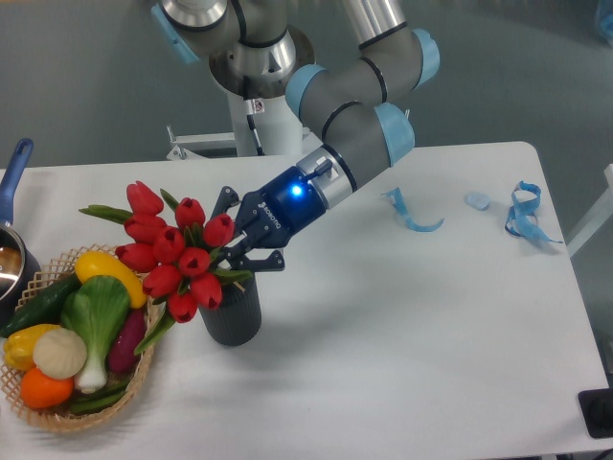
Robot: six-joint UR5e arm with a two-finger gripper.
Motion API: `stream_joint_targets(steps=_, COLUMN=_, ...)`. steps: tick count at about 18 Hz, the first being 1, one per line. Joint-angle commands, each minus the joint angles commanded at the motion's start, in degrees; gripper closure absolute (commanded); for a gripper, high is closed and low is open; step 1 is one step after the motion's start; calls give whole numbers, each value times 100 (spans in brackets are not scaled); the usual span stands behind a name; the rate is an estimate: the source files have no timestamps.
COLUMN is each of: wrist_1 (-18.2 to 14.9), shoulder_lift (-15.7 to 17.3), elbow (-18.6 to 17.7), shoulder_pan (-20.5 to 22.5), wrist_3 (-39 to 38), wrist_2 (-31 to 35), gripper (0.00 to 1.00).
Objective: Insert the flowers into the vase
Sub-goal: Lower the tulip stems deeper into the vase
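Observation:
The flowers [172, 251], a bunch of red tulip heads with green leaves, are held by my gripper over the vase [233, 311] and lean left toward the basket. The vase is a small dark grey ribbed cylinder left of the table's middle. My gripper [239, 230] is at the right side of the bunch, just above the vase rim. Its jaws are closed on the bunch, one finger above the nearest tulip head and one below it by the stems. The lower stems are not yet down in the vase.
A wicker basket [48, 414] of green, yellow and orange vegetables sits at the left front, touching the leaning leaves. A pan with a blue handle [13, 172] is at the left edge. Blue ribbon scraps [414, 218] [523, 213] lie at the back right.

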Motion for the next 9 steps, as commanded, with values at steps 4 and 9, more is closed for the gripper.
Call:
stream_joint_targets(steps=4, wrist_1=0, shoulder_lift=-96, elbow=-228, shoulder_pan=0, wrist_3=465, wrist_2=9, gripper=84)
stream_joint_targets(steps=9, wrist_1=-9, shoulder_lift=-175, elbow=-334, shoulder_pan=0, wrist_3=677, wrist_2=9, gripper=82)
